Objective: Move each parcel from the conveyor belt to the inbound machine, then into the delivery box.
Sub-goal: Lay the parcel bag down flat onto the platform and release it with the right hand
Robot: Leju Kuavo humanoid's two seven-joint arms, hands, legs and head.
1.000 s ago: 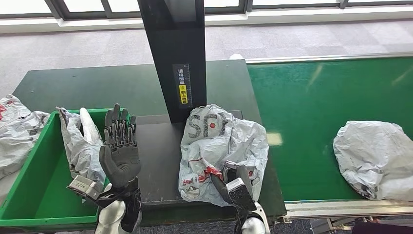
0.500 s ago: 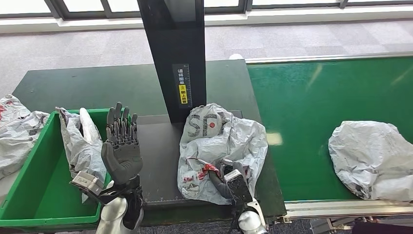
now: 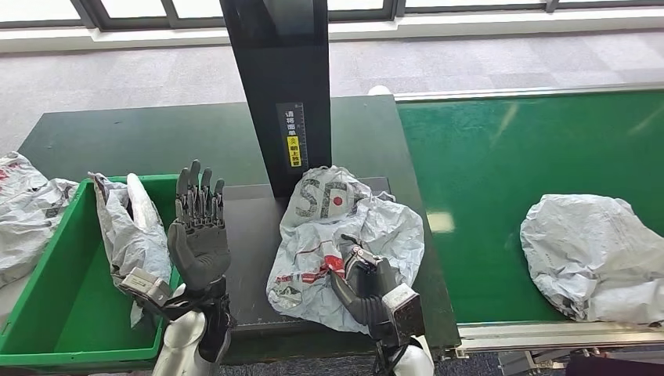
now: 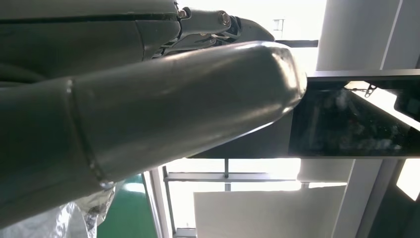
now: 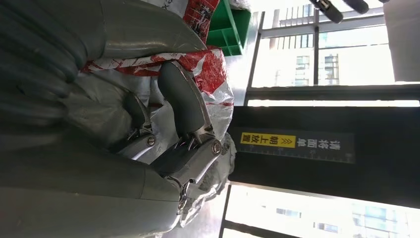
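A crumpled grey parcel (image 3: 344, 235) with red print lies on the dark platform of the inbound machine (image 3: 249, 258), at the foot of its black post (image 3: 283, 86). My right hand (image 3: 362, 288) grips the parcel's near edge; in the right wrist view its fingers (image 5: 181, 106) curl into the grey and red wrapping (image 5: 198, 64). My left hand (image 3: 200, 235) is raised, palm up and fingers spread, between the green delivery box (image 3: 47, 290) and the platform, holding nothing. A second grey parcel (image 3: 595, 254) lies on the green conveyor belt (image 3: 509, 172) at the right.
A grey parcel (image 3: 129, 227) leans inside the green box against its right wall. More grey parcels (image 3: 23, 211) lie on the table left of the box. The dark table (image 3: 149, 137) stretches behind the box and post.
My right hand has dragged the parcel on the platform a little to the left and its shape has bunched up. The parcel on the belt has slid left. My left hand shifted slightly.
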